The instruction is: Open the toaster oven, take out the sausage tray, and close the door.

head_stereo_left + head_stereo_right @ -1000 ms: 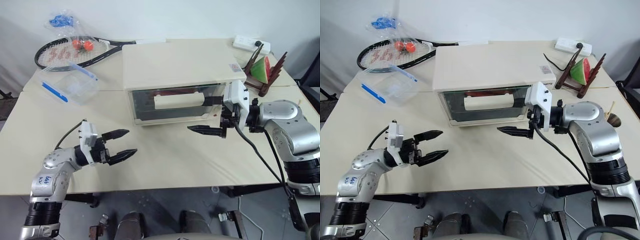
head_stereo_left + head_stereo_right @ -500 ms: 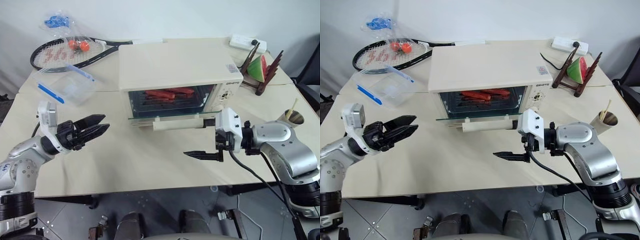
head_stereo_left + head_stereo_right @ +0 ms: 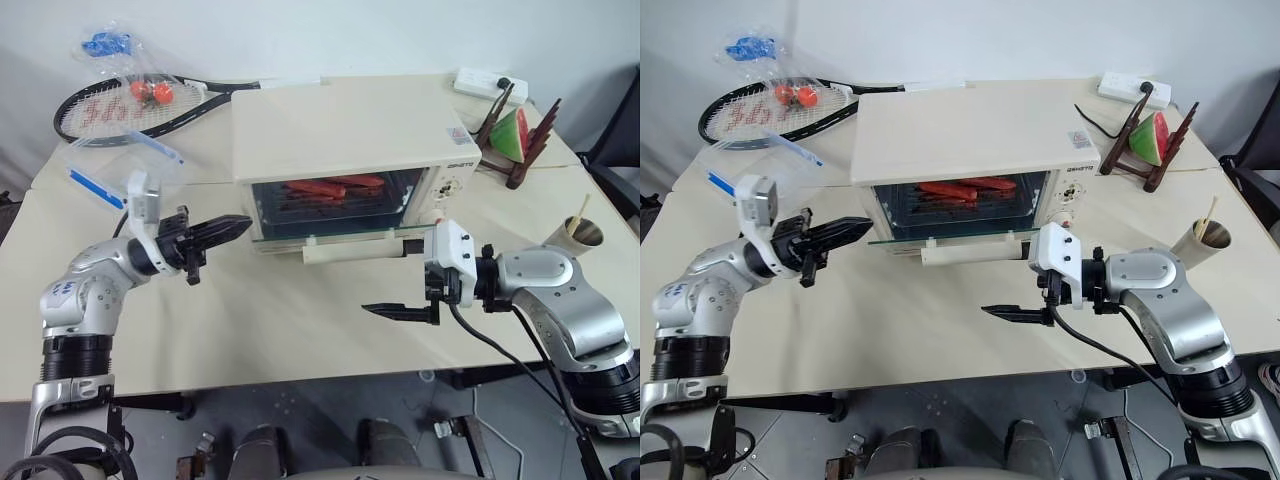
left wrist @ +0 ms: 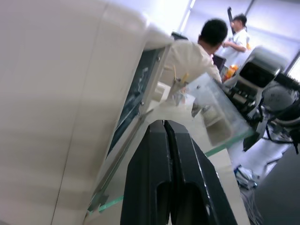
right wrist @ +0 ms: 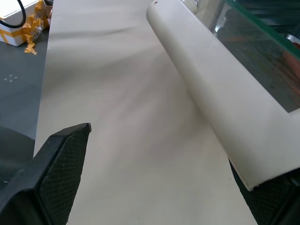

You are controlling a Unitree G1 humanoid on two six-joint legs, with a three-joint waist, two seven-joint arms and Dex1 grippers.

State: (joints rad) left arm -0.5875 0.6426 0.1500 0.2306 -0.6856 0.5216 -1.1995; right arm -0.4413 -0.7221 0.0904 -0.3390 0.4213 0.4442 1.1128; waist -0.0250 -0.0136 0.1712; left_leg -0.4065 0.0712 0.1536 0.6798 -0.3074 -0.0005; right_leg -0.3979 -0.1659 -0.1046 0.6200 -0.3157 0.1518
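My right tool (image 3: 405, 282), fingers spread wide, brackets the door (image 3: 330, 237) handle's right end. Left tool (image 3: 222, 228), pinched shut and empty, points at the oven (image 3: 340, 130) mouth's left corner. The tray (image 3: 330, 190) lies inside, long axis crosswise; left looks nearer.

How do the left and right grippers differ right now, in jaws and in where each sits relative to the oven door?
The left gripper has its jaws shut and empty; the right gripper is wide open. The left gripper sits by the left end of the lowered door, pointing toward the toaster oven; the right gripper is at the door's right end, one finger by the bar handle, the other out over the table. Neither holds anything.
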